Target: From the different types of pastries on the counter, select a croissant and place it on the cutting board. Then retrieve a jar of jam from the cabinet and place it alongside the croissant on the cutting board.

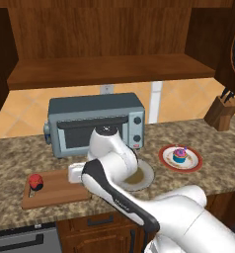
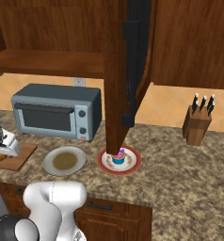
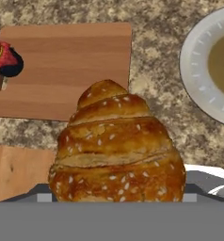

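Croissant (image 3: 117, 150) above granite counter (image 3: 170, 113), cutting board (image 3: 67, 66).

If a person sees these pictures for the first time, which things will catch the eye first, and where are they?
In the hand view, a large golden croissant sits right in front of the end effector, above the edge of the cutting board. A small red jar stands on the left end of that board. Behind, a grey-blue toaster oven sits on the counter, with a pink cupcake on a red-rimmed plate to its right.

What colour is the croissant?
Golden brown with pale seed specks, clearest in the hand view: croissant.
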Robot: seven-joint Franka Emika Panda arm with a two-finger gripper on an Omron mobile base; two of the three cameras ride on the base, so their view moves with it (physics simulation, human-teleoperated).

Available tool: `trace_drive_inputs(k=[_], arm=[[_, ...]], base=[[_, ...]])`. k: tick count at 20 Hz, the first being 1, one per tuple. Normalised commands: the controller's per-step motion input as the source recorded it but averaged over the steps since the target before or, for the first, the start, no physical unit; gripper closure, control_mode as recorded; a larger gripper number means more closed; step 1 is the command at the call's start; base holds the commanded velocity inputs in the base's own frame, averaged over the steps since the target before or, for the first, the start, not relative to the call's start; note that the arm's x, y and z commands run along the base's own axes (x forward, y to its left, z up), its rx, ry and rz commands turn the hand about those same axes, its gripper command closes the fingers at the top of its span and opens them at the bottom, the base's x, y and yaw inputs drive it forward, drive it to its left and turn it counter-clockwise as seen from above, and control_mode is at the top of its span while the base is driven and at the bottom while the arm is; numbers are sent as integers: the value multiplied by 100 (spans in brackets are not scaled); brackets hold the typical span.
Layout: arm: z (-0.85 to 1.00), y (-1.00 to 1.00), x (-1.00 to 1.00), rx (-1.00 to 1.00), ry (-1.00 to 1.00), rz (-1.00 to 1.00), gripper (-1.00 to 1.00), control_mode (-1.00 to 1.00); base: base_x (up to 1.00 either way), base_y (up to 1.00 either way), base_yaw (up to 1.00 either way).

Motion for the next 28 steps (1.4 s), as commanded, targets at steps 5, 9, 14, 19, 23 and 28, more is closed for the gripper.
trace_drive_inputs(k=[5,9,14,19,23,28], arm=[[0,15,96,0,5,0,100,-100],[-12,42,23,0,10,0,100,-100],[-83,44,13,-11,21,0,100,-100],[-6,0,11,7,4,0,100,-100],[-3,0,6,3,0,0,100,-100],[-31,8,15,2,2,-1,100,-100]], base=[[0,0,0],[0,0,0],[0,0,0],[0,0,0],[0,0,0],[0,0,0]])
